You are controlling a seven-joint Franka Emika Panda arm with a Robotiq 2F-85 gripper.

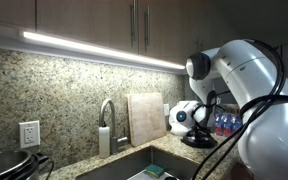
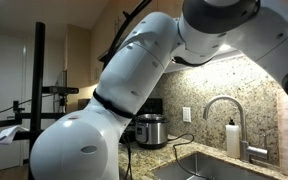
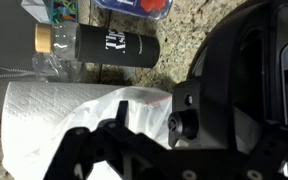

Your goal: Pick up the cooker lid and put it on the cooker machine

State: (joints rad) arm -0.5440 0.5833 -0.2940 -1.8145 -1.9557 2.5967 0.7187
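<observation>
The cooker machine [image 2: 149,130] is a silver pot-shaped appliance with a dark top, standing on the counter by the granite backsplash. A metallic cooker with black handles [image 1: 9,165] shows at the lower left edge in an exterior view. I can make out a separate lid. My gripper [image 1: 196,132] hangs low over the counter's far end, away from the cooker. In the wrist view the cooker's black lid fills the right, beside a white paper towel [image 3: 54,115]. The jaws are fully open and nothing shows held.
A sink [image 1: 149,165] with a faucet [image 1: 106,120] sits mid-counter, also seen with its faucet [image 2: 219,110] and a soap bottle [image 2: 232,138]. A cutting board [image 1: 144,118] leans on the backsplash. A black canister [image 3: 114,42] and a plastic bottle [image 3: 52,50] lie near the gripper.
</observation>
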